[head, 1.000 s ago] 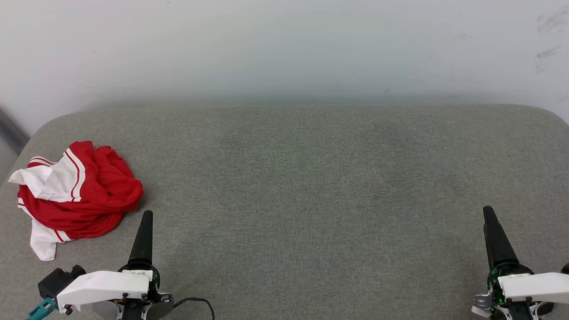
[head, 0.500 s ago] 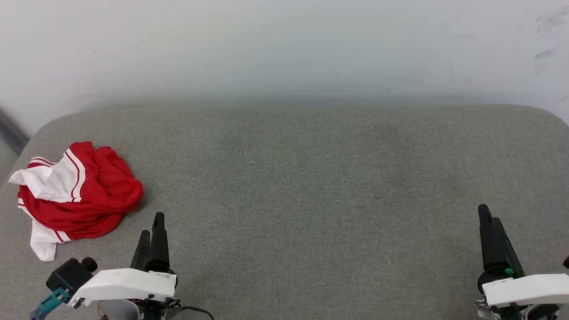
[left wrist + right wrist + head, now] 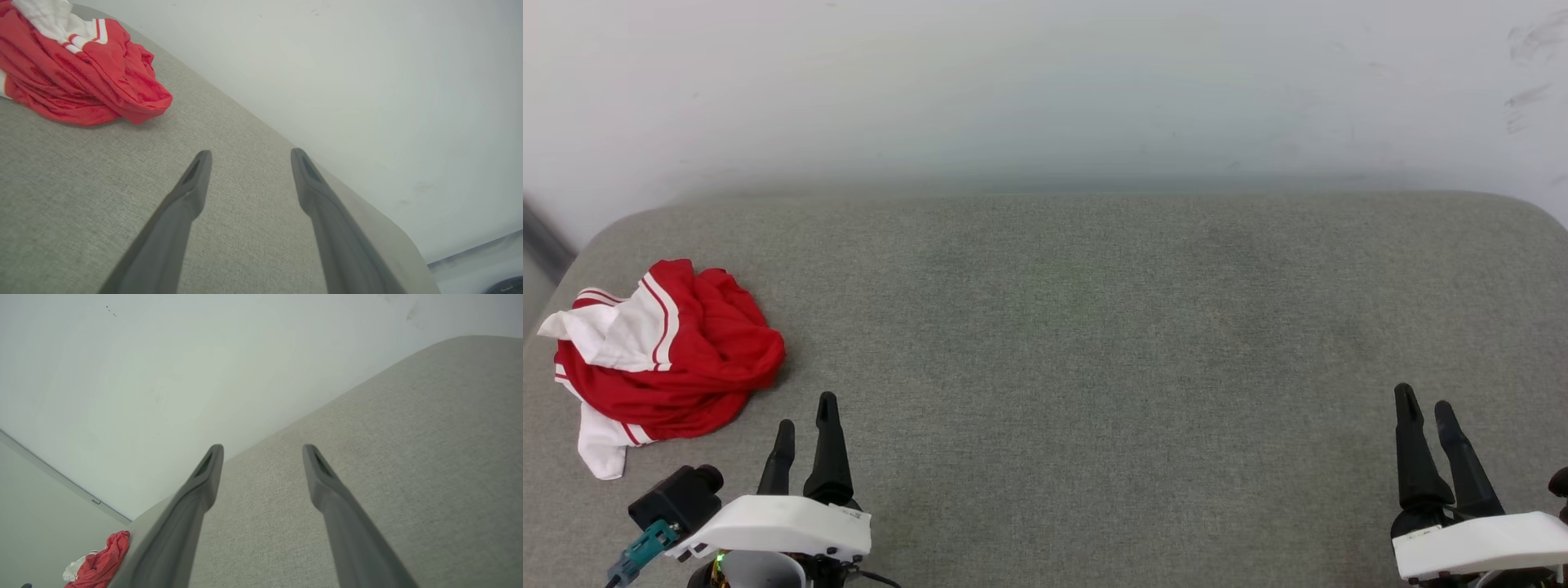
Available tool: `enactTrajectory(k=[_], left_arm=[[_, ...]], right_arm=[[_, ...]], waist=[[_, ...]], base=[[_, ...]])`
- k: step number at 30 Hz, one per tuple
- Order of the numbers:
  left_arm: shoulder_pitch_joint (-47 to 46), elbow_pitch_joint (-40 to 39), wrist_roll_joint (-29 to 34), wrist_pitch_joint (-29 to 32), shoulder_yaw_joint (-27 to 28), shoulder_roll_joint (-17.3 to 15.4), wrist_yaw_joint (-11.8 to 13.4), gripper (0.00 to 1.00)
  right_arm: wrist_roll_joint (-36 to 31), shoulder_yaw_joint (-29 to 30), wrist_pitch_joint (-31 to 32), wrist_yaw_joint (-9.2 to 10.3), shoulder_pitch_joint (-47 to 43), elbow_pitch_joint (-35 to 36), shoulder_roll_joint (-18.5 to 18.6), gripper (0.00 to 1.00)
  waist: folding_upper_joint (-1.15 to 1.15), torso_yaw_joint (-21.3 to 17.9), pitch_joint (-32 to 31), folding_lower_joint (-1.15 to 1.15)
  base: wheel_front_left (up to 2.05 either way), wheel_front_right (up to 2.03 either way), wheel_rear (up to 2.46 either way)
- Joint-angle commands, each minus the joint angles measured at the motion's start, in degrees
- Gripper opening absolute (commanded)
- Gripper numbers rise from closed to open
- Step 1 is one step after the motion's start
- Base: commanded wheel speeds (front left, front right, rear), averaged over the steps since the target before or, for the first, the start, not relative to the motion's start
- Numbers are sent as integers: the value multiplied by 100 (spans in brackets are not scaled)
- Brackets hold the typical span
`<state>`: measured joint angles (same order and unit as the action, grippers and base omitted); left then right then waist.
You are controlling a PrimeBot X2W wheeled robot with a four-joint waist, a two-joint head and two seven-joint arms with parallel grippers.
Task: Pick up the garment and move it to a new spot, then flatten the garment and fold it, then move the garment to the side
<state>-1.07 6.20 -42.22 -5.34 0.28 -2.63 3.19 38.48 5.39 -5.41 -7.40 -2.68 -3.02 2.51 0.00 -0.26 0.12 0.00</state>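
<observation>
Garment (image 3: pixel 662 351) bunched, left gripper (image 3: pixel 806 411) near, right gripper (image 3: pixel 1423 398) far, wrist views: fingers (image 3: pixel 192 196) parted

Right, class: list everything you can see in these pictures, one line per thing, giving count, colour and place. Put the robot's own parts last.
garment: one, red with white sleeves and striped trim, lying crumpled at the left end of the padded surface.
padded surface: one, grey woven fabric with rounded corners, spanning the head view.
wall: one, off-white with a few faint scuffs, behind the padded surface.
left tool: one, dark fingers on a white wrist, lower left, open, near the garment but apart from it.
right tool: one, dark fingers on a white wrist, lower right, open over bare fabric.
</observation>
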Motion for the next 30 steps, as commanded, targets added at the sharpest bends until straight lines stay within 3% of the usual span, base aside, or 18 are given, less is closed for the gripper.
enactTrajectory(k=[1, 30], left_arm=[[0, -100, 163, -61, -24, -19, 28, 100], [198, -355, 2018, -507, -356, -24, 222, 100]], right_arm=[[-182, 4, -55, -6, -7, 121, 32, 100], [-2087, -35, -497, -10, -328, 503, 42, 100]], waist=[[0, 0, 1, 0], [0, -15, -26, 0]], base=[[0, 0, 0], [0, 0, 0]])
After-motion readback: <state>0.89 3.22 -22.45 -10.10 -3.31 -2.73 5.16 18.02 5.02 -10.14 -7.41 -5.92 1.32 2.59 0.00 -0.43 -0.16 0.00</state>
